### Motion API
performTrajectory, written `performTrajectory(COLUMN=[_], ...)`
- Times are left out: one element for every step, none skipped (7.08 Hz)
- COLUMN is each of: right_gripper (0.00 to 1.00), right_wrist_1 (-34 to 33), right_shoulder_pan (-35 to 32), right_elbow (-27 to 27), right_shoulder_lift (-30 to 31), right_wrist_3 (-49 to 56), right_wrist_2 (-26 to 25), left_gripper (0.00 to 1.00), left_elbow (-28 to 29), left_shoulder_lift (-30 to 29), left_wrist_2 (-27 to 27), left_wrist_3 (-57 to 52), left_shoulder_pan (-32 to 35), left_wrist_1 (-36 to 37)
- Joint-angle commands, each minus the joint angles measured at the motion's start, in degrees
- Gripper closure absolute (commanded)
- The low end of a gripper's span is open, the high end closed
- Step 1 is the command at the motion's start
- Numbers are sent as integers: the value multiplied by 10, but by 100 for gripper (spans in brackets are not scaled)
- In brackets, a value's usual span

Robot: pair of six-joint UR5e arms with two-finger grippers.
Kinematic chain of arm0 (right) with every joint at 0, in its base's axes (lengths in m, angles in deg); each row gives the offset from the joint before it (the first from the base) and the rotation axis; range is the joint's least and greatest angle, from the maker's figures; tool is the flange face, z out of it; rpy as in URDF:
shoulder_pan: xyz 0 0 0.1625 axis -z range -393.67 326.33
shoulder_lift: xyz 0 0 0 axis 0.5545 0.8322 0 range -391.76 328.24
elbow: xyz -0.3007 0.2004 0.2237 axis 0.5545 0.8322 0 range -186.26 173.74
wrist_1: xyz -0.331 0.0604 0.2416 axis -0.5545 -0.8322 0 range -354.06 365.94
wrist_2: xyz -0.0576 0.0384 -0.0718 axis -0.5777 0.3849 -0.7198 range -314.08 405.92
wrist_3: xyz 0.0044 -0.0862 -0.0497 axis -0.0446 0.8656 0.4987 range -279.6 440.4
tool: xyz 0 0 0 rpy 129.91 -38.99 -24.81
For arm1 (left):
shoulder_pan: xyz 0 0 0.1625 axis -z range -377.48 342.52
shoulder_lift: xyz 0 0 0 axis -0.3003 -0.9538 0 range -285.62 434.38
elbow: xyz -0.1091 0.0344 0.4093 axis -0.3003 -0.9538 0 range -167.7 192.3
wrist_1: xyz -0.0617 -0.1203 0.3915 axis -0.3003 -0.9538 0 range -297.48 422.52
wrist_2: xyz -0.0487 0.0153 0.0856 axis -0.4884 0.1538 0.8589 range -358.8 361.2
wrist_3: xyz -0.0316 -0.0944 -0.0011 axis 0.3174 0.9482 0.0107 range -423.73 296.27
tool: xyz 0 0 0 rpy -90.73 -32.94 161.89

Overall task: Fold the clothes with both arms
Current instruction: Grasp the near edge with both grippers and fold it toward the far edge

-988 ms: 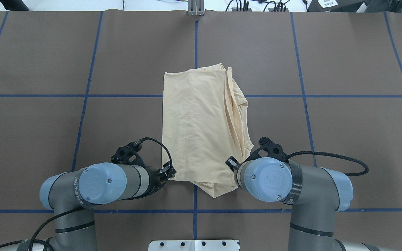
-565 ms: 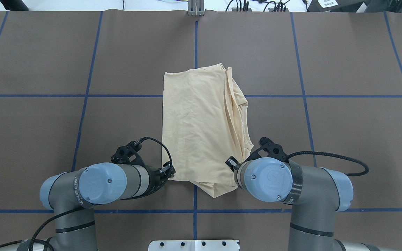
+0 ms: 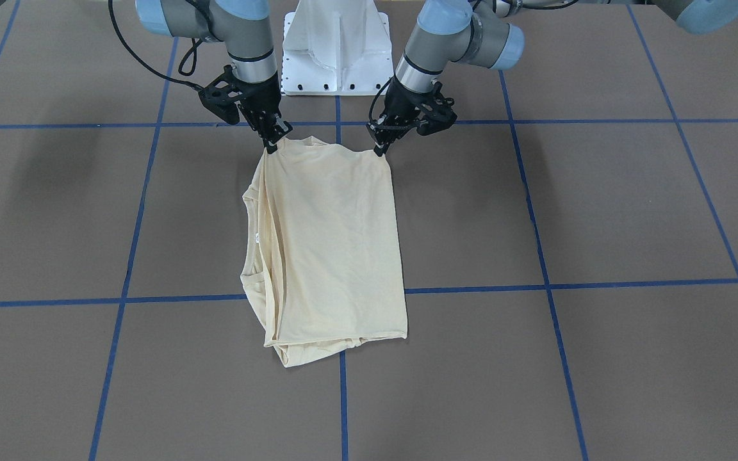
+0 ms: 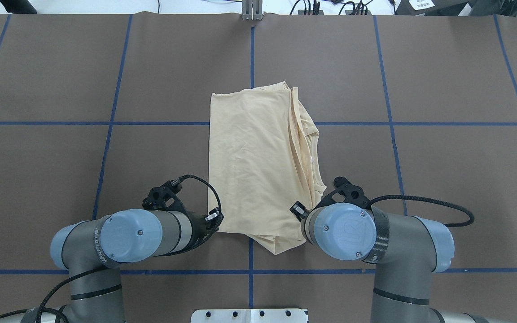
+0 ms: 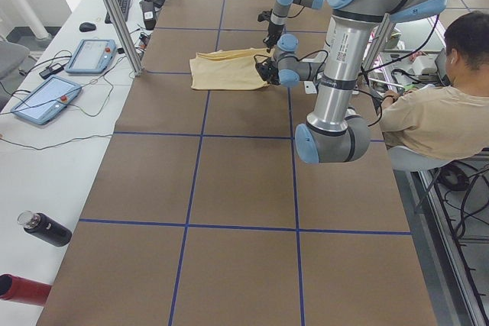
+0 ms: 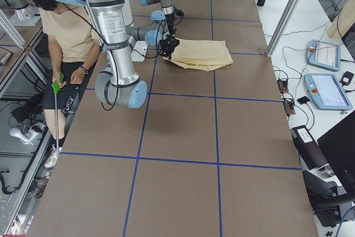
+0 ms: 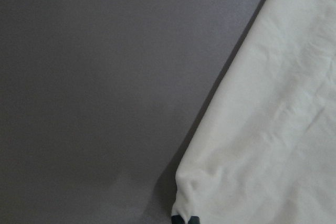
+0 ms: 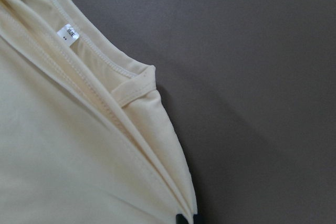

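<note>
nearest the robot: white pedestal [image 3: 334, 45] at the table edge, left arm [image 4: 128, 235] and right arm [image 4: 352, 231] both bent low over the brown table [image 4: 420, 67].

left gripper [image 3: 380, 149] is down at the shirt's near corner on the robot's left. wrist view shows the dark fingertips [image 7: 178, 219] together, with the cloth corner bunched between them: clamped on the shirt [image 4: 258, 166].

right gripper [image 3: 271, 145] is at the other near corner. in its wrist view the stacked hems run down into the fingertips [image 8: 181, 219]; pinched shut on those layers.

the near edge of the shirt spans between the two grippers.

the shirt is a pale cream-yellow rectangle, folded lengthwise, lying mid-table and running away from the robot across the centre blue tape line [image 4: 251, 58]. smooth single face on the robot's left; layered edges and neckline stacked along the robot's right. small white neck label [image 8: 68, 33] shows among those layers. no print showing from any view.

the far edge lies flat on the table, just past the cross tape line, one far corner sticking out a little.

beyond the table ends: control pendants [image 5: 92, 55] on a white bench, and a seated person [image 5: 428, 112] behind the robot.
</note>
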Motion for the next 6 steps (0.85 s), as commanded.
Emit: performTrajectory(right_gripper=[100, 100, 100, 100, 100, 100], right_wrist_1=[0, -1, -1, 0, -1, 0], right_shoulder_pan=[42, 65, 66, 59, 14, -73], right_elbow=[-74, -110, -150, -171, -177, -130], right_shoulder_lift=[54, 71, 91, 92, 83, 50], right_wrist_3=[-51, -78, -104, -106, -106, -99], right_wrist_2=[-4, 0, 4, 4, 25, 101], left_gripper=[100, 100, 100, 100, 100, 100], left_elbow=[-83, -112, -150, -155, -154, -147], left_shoulder_lift=[2, 3, 8, 9, 7, 0], left_wrist_2=[-20, -36, -54, -58, -58, -59], left_wrist_3=[3, 4, 19, 29, 30, 23], left_shoulder_pan=[-27, -40, -41, -41, -8, 33], left_wrist_1=[89, 115, 118, 118, 117, 114])
